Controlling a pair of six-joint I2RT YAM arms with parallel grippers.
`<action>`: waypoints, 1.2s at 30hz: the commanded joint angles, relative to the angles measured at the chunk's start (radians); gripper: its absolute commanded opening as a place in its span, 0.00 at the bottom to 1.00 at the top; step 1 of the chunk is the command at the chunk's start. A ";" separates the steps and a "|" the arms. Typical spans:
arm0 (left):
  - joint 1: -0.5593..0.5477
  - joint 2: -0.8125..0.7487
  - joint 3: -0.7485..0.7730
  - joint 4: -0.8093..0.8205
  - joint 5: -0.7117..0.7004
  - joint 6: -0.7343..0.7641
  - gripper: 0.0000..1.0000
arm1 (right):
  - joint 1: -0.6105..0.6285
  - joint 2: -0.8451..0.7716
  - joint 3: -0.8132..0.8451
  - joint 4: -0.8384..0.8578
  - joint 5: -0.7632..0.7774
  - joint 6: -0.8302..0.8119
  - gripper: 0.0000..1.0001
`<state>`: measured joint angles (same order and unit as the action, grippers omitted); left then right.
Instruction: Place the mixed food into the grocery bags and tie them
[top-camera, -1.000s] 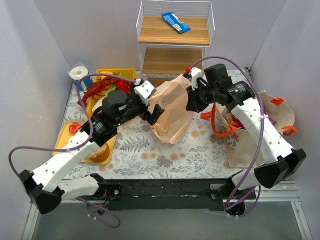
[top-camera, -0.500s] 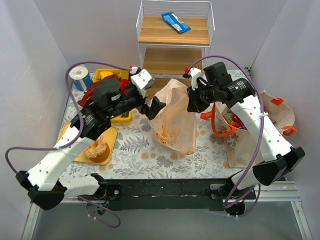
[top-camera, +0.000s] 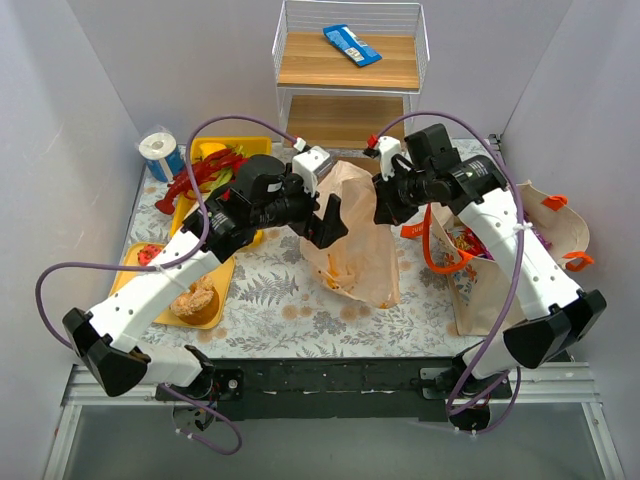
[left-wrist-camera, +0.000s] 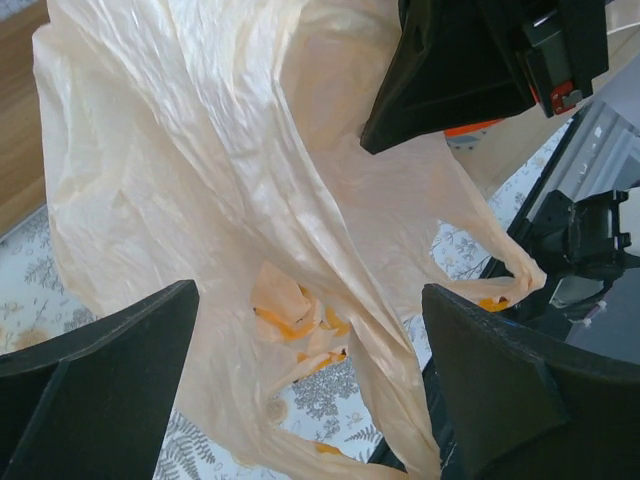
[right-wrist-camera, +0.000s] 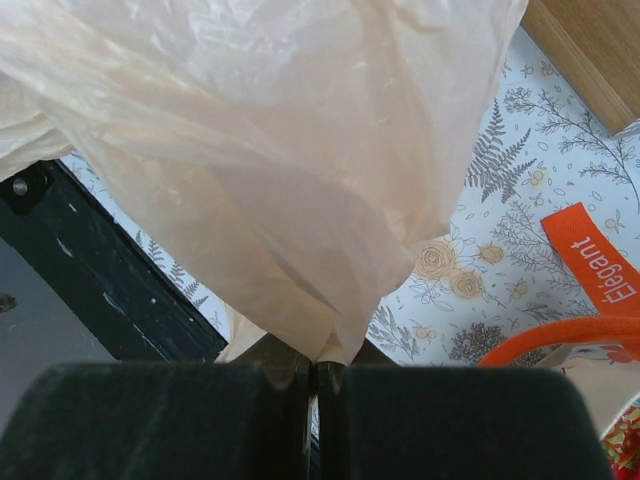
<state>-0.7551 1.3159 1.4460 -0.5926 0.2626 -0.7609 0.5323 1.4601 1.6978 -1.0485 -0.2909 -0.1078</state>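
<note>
Desk: Where is the bag right now?

Operator: I have the peach carrier bag (top-camera: 358, 245) hanging in the middle of the table (top-camera: 270, 300), between my two arms. Its lower end drapes toward the near side. I cannot tell whether it rests on the floral cloth.

Desk: What is holding it?

Operator: My right gripper (right-wrist-camera: 316, 375) is pressed together on a fold of the thin film near the bag's top. On the right wrist view the plastic runs straight into the seam between the two pads, with no gap.

Desk: And the left?

Operator: My left gripper (left-wrist-camera: 308, 300) is spread wide at the bag's left side. Beyond the fingers I see crumpled film and the orange prints (left-wrist-camera: 295, 320). I cannot tell whether either finger touches the plastic.

Desk: The other things?

Operator: The beige tote (top-camera: 485, 295) stands on the right, just beside my right arm. Its orange handles (top-camera: 430, 252) droop toward the carrier. Red food items (top-camera: 200, 172) lie in the yellow bin (top-camera: 255, 143) at the far left, near the paper roll (top-camera: 157, 148). A blue packet (top-camera: 351, 44) lies on top of the wire shelf (top-camera: 300, 75) at the far side.
</note>
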 joint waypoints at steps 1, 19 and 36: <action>-0.001 -0.021 -0.048 -0.032 -0.078 -0.028 0.86 | 0.003 0.043 0.022 0.025 -0.014 0.007 0.01; 0.197 0.097 -0.082 0.016 -0.148 -0.129 0.00 | 0.011 -0.203 -0.317 0.169 0.140 0.176 0.82; 0.214 0.138 -0.105 0.050 -0.197 -0.192 0.00 | 0.132 -0.638 -0.727 0.676 -0.062 0.713 0.86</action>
<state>-0.5552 1.4551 1.3502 -0.5854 0.0856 -0.9237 0.6109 0.8349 1.0561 -0.5591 -0.2691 0.4263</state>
